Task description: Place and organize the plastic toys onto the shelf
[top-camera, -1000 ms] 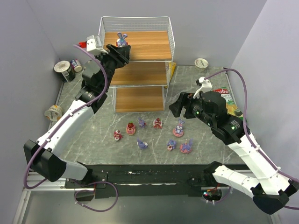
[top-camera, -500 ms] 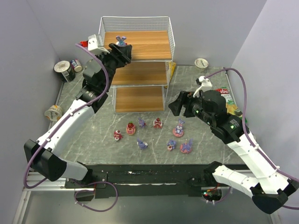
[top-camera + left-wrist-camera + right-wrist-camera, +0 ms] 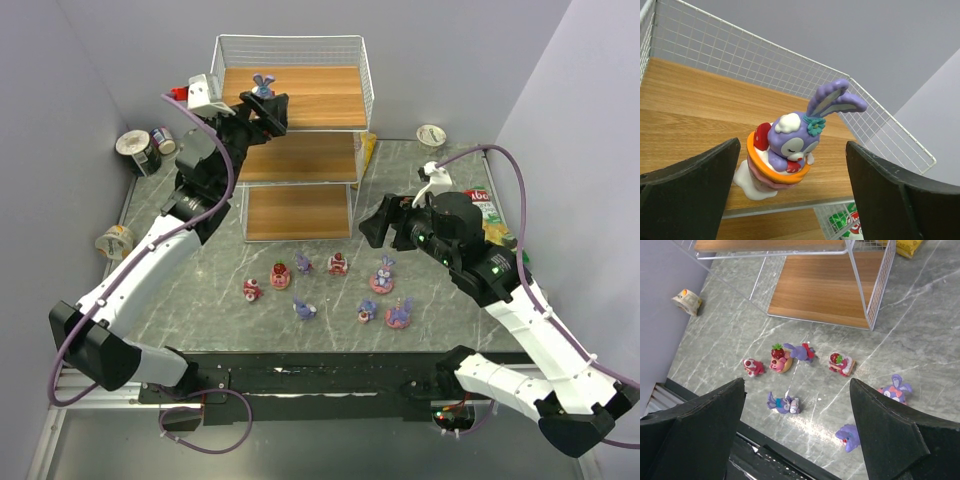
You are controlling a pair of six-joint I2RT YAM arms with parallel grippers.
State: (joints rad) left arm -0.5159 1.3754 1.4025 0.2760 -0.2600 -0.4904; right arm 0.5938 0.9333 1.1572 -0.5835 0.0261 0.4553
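On the top board of the shelf (image 3: 310, 95) stands a purple long-eared bunny (image 3: 262, 84) in an orange-rimmed pink cup. My left gripper (image 3: 266, 108) is open around it at the board's front edge. In the left wrist view the bunny (image 3: 787, 150) sits upright between the wide-apart fingers (image 3: 690, 195), touching neither. Several plastic toys lie on the marble table in front of the shelf, among them a pink one (image 3: 252, 290), a purple bunny (image 3: 305, 310) and a bunny on a pink base (image 3: 383, 275). My right gripper (image 3: 375, 225) hangs open and empty above them, with the lying bunny (image 3: 784, 403) between its fingers' view.
Cans (image 3: 140, 150) and a tipped cup (image 3: 115, 241) lie by the left wall. A small cup (image 3: 431, 135) stands at the back right. A green-red chip bag (image 3: 490, 215) lies under the right arm. A yellow packet (image 3: 368, 148) sits behind the shelf's right side.
My left gripper has opened and let go of the bunny, which now stands on the top board. The right arm has hardly moved.
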